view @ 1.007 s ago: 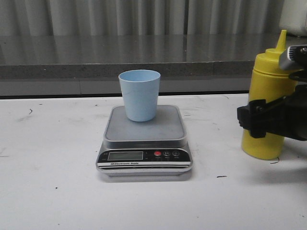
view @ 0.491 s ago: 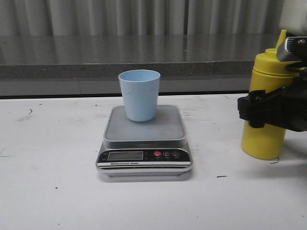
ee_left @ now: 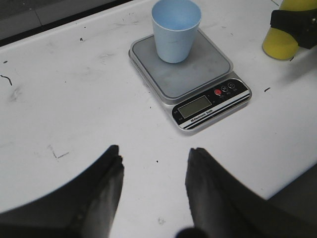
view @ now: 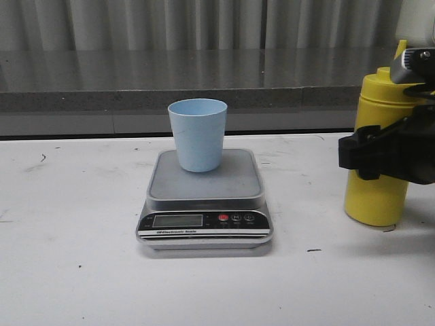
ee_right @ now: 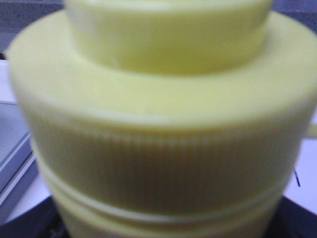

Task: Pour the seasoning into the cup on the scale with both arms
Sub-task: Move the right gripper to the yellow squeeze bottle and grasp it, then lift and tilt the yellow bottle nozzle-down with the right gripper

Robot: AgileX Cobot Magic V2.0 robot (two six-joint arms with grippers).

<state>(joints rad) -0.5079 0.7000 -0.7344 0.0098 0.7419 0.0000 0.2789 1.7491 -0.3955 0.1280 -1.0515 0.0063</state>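
The scale (view: 205, 199) is a flat grey unit with a brushed steel platform and a glossy black front panel carrying an LCD, one red button and two dark ones. It sits on a white table (view: 68, 272) whose matte surface bears scattered dark scuffs and specks. The cup (view: 198, 134), a smooth pale blue plastic tumbler tapering toward its base, stands upright on the rear half of the platform, its mouth open and apparently empty in the left wrist view.

The seasoning bottle (view: 377, 149) is opaque yellow plastic, cylindrical, with a finely ribbed screw collar that fills the blurred right wrist view. It is upright near the table's right edge, well apart from the scale. The right gripper (view: 387, 155) is black and wraps the bottle's midsection, closed around it; the frame's right edge cuts off the rest of the arm, and the nozzle tip is partly hidden behind hardware. The bottle's base touches the table.

The left gripper (ee_left: 153, 181) appears only in its own wrist view, dark fingers (ee_left: 106, 183) spread apart and holding nothing, above bare table near the front edge. Open surface lies left of and in front of the scale.
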